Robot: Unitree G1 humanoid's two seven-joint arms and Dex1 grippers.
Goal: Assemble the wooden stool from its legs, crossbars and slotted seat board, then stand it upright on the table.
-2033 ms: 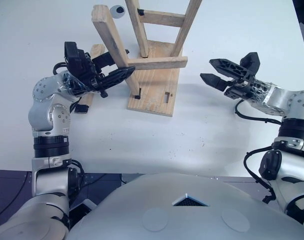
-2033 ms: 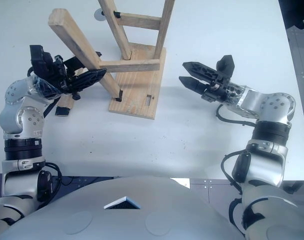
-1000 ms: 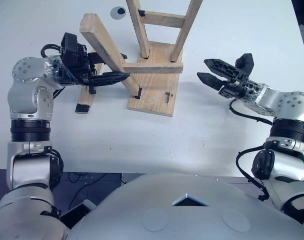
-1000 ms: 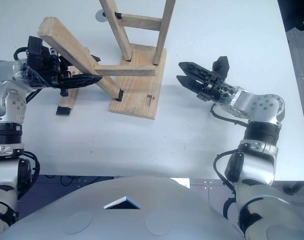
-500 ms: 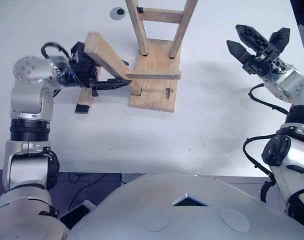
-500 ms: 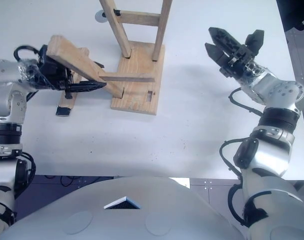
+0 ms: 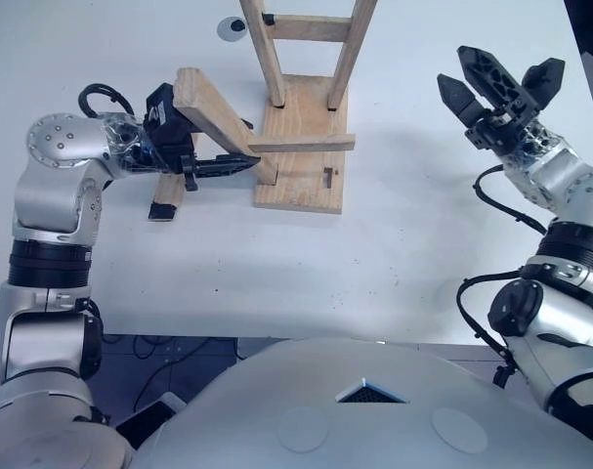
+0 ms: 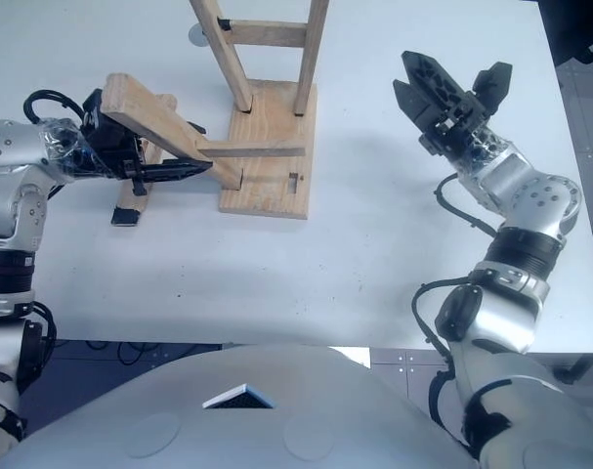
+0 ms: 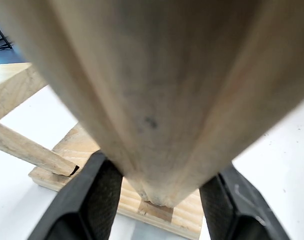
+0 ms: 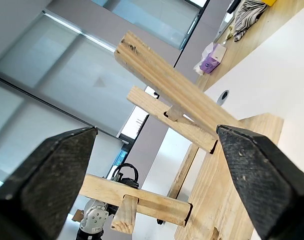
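The slotted seat board [image 7: 301, 161] lies flat on the white table. Two legs [image 7: 262, 54] stand upright in its far end, joined by a crossbar [image 7: 301, 27]. A third leg [image 7: 213, 109] leans tilted over the board's left edge, and a crossbar [image 7: 306, 144] runs from it to the right. My left gripper [image 7: 232, 159] is shut on this tilted leg [image 9: 152, 75], whose foot sits at the board [image 9: 184, 220]. My right gripper [image 7: 501, 73] is open, raised over the table to the right of the stool, with nothing between its fingers [image 10: 46, 185].
A loose wooden piece with a black end [image 7: 167, 193] lies on the table under my left gripper. A small grey disc [image 7: 231, 24] sits at the far edge, left of the upright legs. Bare table [image 7: 306, 274] stretches in front of the board.
My right gripper rose and swung away from the seat board to the far right. My left gripper carried the tilted leg lower and flatter, staying shut on it.
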